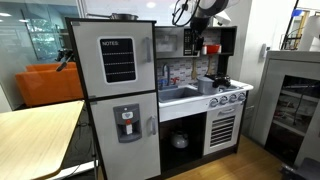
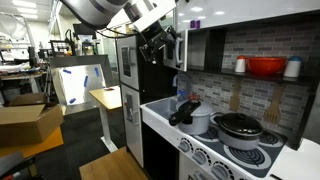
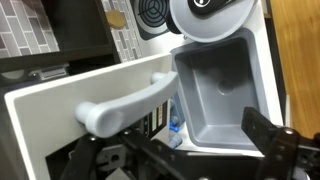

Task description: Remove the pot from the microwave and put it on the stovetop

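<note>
Before the microwave [image 2: 205,42], spread pincer [image 2: 165,48] blurs into darkness; interior unseen.

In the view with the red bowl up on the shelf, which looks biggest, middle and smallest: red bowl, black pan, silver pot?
1. black pan: looks largest, but it is also nearest the camera.
2. red bowl and silver pot: about alike, the bowl wider, the pot taller, so I won't rank them.

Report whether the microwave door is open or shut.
Open. In the wrist view the microwave door stands swung out from the brick wall, handle toward the camera.
</note>
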`<state>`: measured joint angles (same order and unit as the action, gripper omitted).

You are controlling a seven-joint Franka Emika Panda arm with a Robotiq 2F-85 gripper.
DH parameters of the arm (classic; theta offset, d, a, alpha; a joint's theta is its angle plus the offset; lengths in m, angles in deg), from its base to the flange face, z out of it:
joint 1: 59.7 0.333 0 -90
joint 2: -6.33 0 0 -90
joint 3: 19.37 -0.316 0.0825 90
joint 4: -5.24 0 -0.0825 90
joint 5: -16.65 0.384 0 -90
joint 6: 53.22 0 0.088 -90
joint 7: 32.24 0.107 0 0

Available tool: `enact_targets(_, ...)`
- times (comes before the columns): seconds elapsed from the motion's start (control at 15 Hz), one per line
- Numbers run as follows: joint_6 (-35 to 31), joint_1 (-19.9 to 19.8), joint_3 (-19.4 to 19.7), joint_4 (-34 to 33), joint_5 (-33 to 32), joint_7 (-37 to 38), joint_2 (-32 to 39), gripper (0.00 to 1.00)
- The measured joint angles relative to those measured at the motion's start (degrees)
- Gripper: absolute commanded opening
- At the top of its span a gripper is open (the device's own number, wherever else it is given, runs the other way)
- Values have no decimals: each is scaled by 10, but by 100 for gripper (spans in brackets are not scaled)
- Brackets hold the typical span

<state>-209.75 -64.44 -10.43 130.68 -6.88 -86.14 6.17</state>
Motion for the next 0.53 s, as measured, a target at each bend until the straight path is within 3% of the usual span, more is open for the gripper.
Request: enact_targets(0.53, -56, 2, -22, -24, 39, -25, 31, 100)
